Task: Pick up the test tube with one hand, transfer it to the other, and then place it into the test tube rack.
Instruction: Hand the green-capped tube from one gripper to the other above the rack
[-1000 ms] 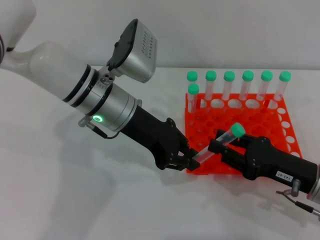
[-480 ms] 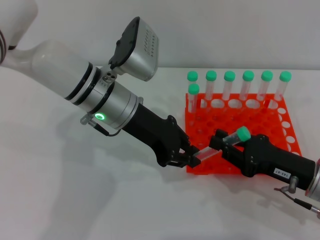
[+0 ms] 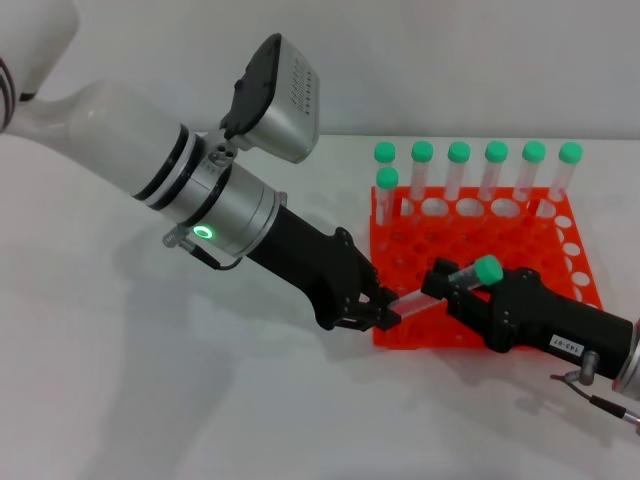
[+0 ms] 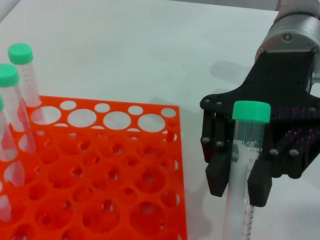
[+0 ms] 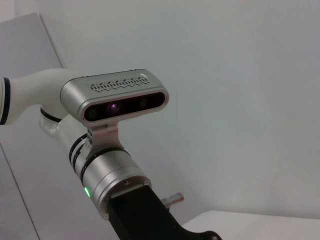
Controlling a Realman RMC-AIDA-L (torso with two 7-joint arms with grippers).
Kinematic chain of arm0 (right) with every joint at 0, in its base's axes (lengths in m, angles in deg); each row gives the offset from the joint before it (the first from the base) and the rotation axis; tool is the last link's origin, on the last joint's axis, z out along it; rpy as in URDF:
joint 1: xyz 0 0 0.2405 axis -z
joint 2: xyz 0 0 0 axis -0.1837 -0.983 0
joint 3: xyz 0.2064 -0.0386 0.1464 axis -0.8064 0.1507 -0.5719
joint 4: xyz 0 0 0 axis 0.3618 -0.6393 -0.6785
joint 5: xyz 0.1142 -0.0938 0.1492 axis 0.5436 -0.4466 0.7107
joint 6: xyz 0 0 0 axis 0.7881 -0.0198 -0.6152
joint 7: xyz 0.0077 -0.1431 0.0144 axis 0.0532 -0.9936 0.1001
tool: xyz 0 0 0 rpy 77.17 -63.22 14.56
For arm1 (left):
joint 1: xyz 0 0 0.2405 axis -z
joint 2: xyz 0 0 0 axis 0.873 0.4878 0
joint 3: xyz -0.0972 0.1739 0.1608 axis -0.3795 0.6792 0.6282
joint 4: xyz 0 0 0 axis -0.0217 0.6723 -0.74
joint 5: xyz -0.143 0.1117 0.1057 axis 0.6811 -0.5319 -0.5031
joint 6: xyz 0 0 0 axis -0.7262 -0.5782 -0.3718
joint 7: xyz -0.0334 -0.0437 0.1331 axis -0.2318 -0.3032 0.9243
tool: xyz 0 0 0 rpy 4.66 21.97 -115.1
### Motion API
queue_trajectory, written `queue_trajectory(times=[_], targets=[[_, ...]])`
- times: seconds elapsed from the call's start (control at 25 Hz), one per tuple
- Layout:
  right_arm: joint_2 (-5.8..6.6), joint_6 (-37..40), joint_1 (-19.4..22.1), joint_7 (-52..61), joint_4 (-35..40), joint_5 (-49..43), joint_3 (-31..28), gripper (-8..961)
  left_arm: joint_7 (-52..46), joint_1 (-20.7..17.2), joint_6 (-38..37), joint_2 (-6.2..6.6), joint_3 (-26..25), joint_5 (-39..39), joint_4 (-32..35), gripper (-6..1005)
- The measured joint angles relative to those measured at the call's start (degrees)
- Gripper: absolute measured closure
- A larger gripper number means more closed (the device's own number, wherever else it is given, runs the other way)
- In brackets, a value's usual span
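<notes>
White tabletop (image 3: 150, 400) against a plain pale wall (image 3: 450, 60)

The smooth matte white tabletop fills most of the head view and meets the plain pale grey-white wall along 1 straight horizontal edge near the top of that view. Soft, diffuse grey shadows lie on the tabletop's surface at the left and lower middle, so the light is even and comes from above. In the right wrist view the same bare wall (image 5: 240, 75) spans the background, with 1 flat pale panel (image 5: 25, 60) standing at the side, its straight edge slanting, and a white corner of the tabletop (image 5: 260, 225) showing low down.
</notes>
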Motion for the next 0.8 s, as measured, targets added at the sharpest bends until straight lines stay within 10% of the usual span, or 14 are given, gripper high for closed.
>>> queue_trajectory(times=[0.4, 0.8], targets=[[0.08, -0.06, -0.18, 0.04, -0.17, 0.01, -0.17, 746, 0.34, 0.00, 0.91, 0.04, -0.01, 1.26, 1.05, 749], [0.24, -0.55, -0.52, 0.06, -0.21, 0.00, -0.35, 735, 1.18, -0.36, -0.05, 0.09, -0.01, 2.80, 0.53, 384]])
